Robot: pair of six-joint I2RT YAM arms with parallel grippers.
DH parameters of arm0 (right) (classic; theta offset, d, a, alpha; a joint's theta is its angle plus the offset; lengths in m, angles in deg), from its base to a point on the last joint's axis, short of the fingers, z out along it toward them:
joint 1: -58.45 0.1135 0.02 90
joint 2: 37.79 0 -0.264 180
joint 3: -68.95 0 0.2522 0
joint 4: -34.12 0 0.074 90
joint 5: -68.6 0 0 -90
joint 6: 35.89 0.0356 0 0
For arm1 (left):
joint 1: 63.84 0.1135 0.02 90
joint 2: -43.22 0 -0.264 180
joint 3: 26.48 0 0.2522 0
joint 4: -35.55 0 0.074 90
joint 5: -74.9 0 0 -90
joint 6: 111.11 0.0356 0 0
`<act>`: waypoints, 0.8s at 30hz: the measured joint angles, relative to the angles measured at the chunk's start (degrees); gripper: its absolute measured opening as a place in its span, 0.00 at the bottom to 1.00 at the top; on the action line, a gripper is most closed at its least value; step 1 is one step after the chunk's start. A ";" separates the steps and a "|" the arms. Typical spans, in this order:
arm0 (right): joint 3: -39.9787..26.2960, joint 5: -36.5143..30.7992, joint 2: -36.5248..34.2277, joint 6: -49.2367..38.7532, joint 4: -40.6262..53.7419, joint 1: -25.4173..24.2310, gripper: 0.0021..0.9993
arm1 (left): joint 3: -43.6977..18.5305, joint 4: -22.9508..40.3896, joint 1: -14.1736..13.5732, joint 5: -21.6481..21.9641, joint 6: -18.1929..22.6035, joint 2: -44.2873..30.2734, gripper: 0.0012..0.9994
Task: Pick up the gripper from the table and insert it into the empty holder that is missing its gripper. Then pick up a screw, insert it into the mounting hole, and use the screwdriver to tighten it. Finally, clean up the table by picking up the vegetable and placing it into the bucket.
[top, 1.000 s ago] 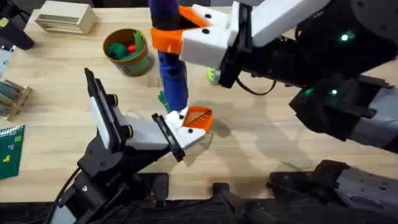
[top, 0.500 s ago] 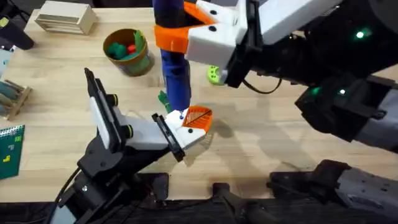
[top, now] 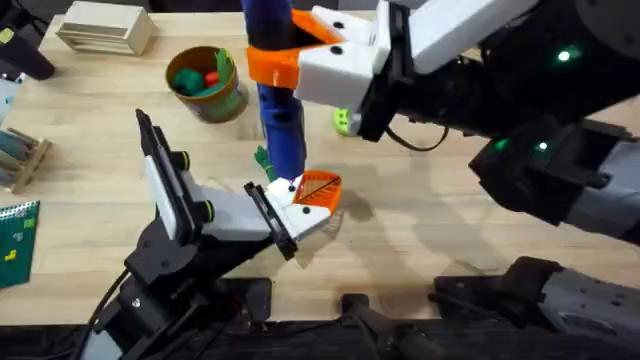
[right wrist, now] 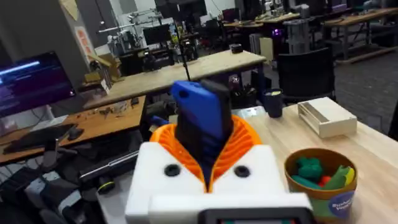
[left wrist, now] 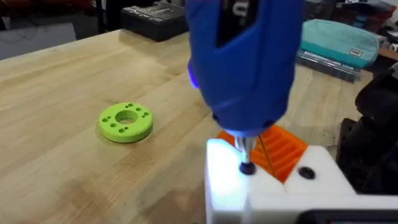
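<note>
Driving the screw, the right hand (top: 275, 55) pinches the blue pen-shaped screwdriver (top: 283, 130), bit down on the white holder (left wrist: 273, 186). Left hand is under the bit; the dark green knobbly vegetable (top: 262, 158) still lies on the tabletop (top: 420, 220), not in the brownish-yellow bucket (top: 210, 85)

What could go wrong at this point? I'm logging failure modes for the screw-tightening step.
1. The screwdriver stands upright in the right gripper, its bit on the screw; a slight tilt could let the bit slip off.
2. The holder rests in the left gripper; downward pressure might shift it.
3. The vegetable lies close behind the screwdriver and could be knocked when the screwdriver moves off.
</note>
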 joint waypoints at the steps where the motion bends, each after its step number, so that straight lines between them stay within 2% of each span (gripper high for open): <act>1: 0.00 -0.02 -0.14 0.00 0.00 0.00 0.03 | 0.00 0.00 0.00 0.00 0.00 0.00 0.00; 24: 0.00 -1.09 -0.18 0.49 2.16 0.00 0.03 | 0.00 0.02 0.00 0.00 -0.02 -0.02 0.00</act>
